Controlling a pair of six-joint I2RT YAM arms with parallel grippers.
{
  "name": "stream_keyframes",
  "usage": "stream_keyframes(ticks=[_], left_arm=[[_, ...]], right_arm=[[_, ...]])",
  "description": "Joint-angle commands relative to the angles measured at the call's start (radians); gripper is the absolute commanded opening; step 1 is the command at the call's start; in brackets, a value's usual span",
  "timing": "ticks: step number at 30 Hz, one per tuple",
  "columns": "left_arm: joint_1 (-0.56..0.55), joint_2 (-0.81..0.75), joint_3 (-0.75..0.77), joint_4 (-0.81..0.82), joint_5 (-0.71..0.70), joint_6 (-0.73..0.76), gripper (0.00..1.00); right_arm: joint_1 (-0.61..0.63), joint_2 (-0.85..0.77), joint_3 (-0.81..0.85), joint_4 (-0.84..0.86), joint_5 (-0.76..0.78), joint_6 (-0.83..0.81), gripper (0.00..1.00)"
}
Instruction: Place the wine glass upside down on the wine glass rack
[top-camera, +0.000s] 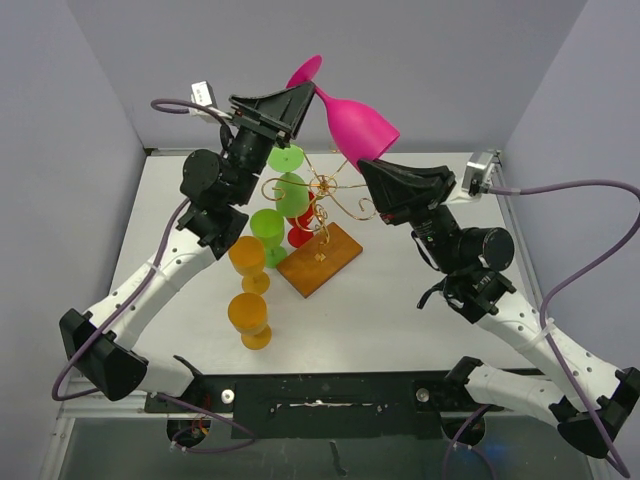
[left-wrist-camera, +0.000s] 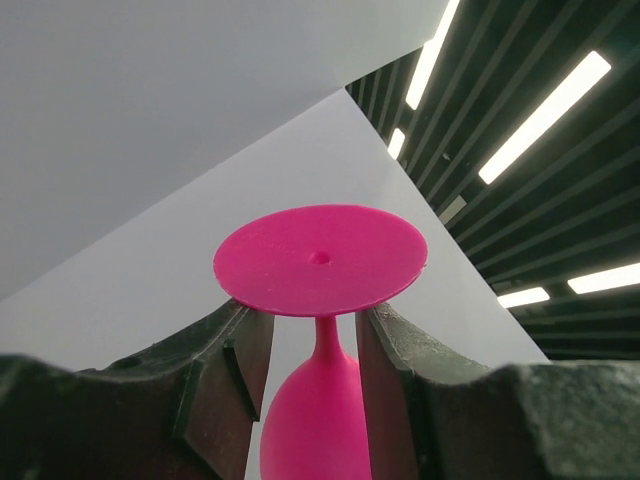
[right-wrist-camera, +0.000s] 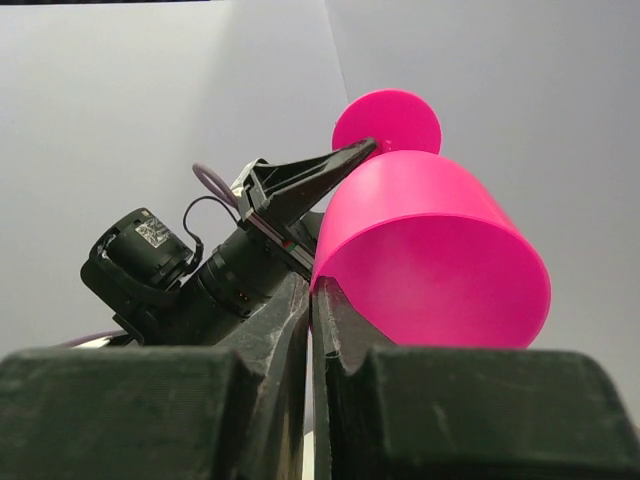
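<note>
A magenta wine glass (top-camera: 360, 125) hangs tilted in the air above the wine glass rack, foot to the upper left, bowl mouth to the lower right. My right gripper (top-camera: 368, 165) is shut on the bowl's rim (right-wrist-camera: 440, 250), one finger inside and one outside (right-wrist-camera: 312, 290). My left gripper (top-camera: 305, 100) is open, its fingers on either side of the stem just below the foot (left-wrist-camera: 320, 258), with gaps on both sides (left-wrist-camera: 315, 340). The rack's gold wire arms (top-camera: 325, 190) rise from a brown wooden base (top-camera: 320, 260) right under the glass.
Two green glasses (top-camera: 290, 190) and a red glass (top-camera: 303, 232) sit at the rack's left side. Two orange glasses (top-camera: 247, 258) (top-camera: 250, 318) stand on the table left of the base. Grey walls close in the back and sides.
</note>
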Motion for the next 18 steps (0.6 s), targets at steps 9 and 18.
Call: stream_keyframes(ticks=[9,18], left_arm=[[0.003,0.038,0.081,0.131,-0.016,0.056,0.30],[0.003,0.050,0.073,0.175,0.000,0.062,0.23]], right_arm=[[0.006,0.014,0.002,0.035,-0.058,0.081,0.00],[0.006,0.013,0.001,0.022,-0.058,0.120,0.00]])
